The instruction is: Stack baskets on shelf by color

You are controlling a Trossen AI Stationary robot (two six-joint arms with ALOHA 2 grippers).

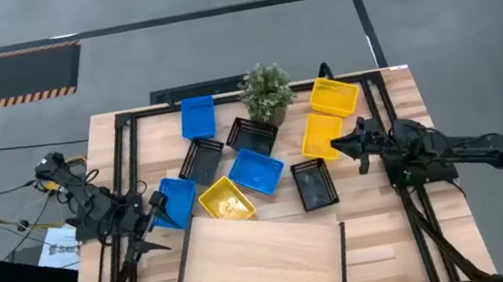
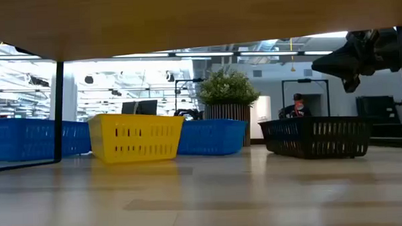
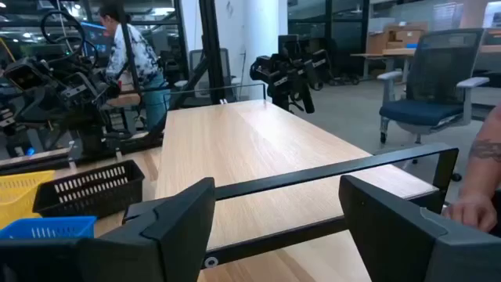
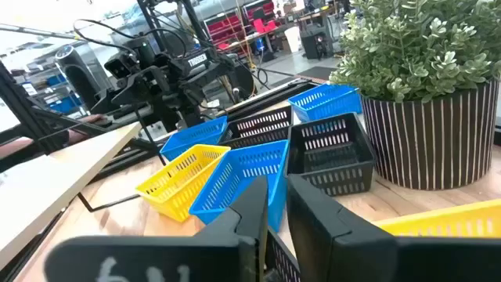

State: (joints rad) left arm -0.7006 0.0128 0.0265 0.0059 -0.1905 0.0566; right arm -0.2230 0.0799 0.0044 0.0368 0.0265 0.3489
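Left jaws (image 1: 148, 210): spread wide, holding nothing, at the surface's left side just beside a blue basket (image 1: 174, 202), facing the shelf (image 1: 265, 257).

Right jaws (image 1: 343, 141): nearly closed, thin gap, empty, raised at the right by a yellow basket (image 1: 322, 136).

Shelf: near centre, slightly skewed, nothing on it.

Baskets, all on the surface (image 1: 398, 108) beyond the shelf:
- blue, yellow and black, scattered
- around the plant (image 1: 266, 92)
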